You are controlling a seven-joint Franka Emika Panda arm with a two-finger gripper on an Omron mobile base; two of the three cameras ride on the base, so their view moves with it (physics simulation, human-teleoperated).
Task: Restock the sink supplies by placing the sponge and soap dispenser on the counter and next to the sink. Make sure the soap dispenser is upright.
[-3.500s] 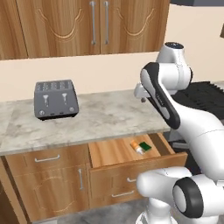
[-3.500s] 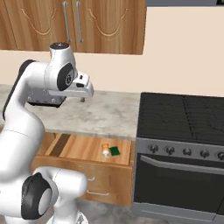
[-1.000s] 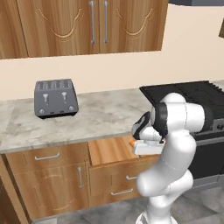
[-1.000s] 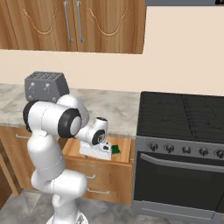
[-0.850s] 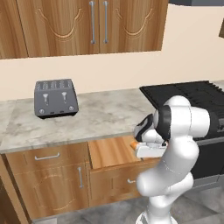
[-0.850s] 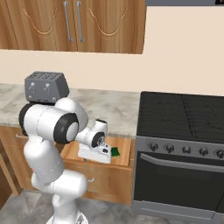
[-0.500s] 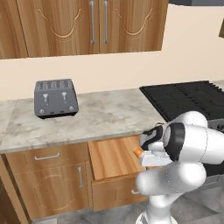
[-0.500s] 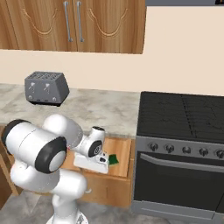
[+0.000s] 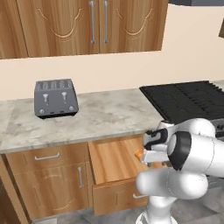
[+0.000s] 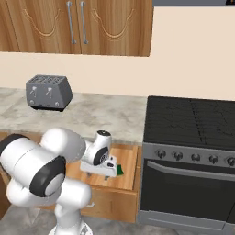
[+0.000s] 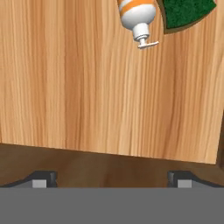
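Soap dispenser (image 11: 136,15) beside sponge (image 11: 187,13) (both in drawer)

Both base views look forward and down from opposite sides at the open drawer (image 9: 114,159); the hand view peers closely into it.

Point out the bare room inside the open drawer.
The drawer floor is bare wood from its front wall up to the soap dispenser. It is crowded in one corner, where the dispenser lies beside the sponge.

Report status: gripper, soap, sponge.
Gripper open, empty, down in the open drawer. Soap dispenser lying on its side on the drawer floor, sponge beside it, both untouched. Nothing between the fingers and them.
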